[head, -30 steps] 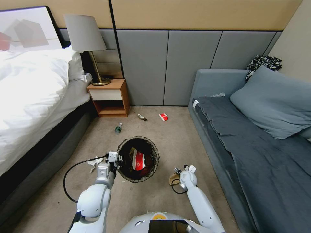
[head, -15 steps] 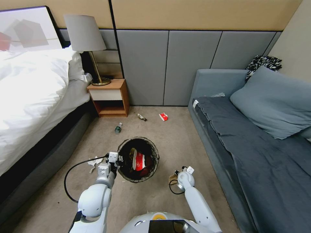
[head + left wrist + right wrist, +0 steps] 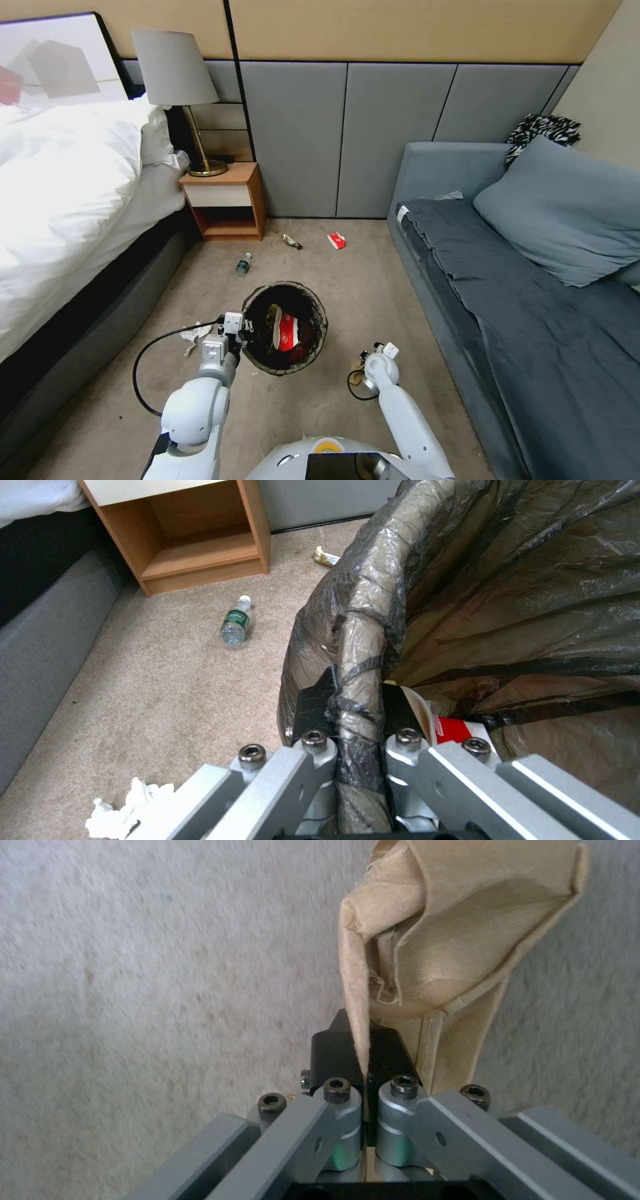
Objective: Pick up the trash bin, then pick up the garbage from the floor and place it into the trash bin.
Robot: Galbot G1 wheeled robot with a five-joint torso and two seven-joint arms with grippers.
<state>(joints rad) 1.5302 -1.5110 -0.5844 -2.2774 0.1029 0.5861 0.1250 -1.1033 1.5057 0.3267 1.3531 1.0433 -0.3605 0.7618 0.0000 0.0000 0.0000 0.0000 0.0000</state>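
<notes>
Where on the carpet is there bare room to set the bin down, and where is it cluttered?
Bare carpet lies between the trash bin and the sofa. Another open stretch lies beyond the bin, short of the red packet. It is crowded by the nightstand, where the bottle and wrapper lie, beside the left tool near the tissue, and at the right tool pinching the paper bag.

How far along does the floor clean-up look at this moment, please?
Done: the left gripper is clamped on the trash bin rim, and a red-and-white packet lies inside. In hand: the right gripper has pinched an edge of the brown paper bag by the floor. Left: the bottle, the tissue, a wrapper and another red packet on the carpet.
</notes>
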